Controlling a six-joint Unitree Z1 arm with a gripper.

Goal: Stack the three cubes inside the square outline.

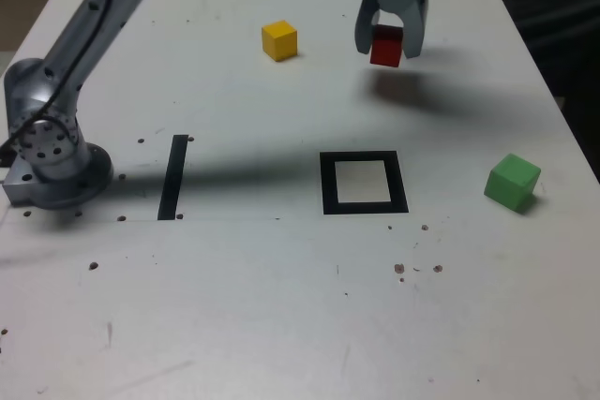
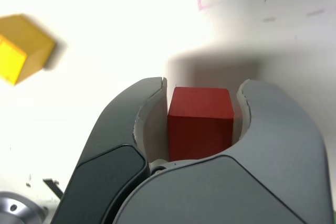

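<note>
We hold the red cube (image 1: 385,47) clamped in the tool (image 1: 390,42), lifted clear of the tabletop (image 1: 281,306); we should carry it level over the square outline (image 1: 364,183), centre it on the white middle, lower squarely; yellow cube (image 1: 279,40) and green cube (image 1: 512,182) wait apart.

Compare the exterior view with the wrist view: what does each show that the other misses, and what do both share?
Only the exterior view shows the square outline and the whole of the green cube, the black strip and the arm's base; it also shows the red cube lifted clear of the table, with its shadow below. Only the wrist view shows closely how the fingers press the cube's two opposite sides. Both show the gripper holding the red cube, and the yellow cube resting apart on the table.
</note>
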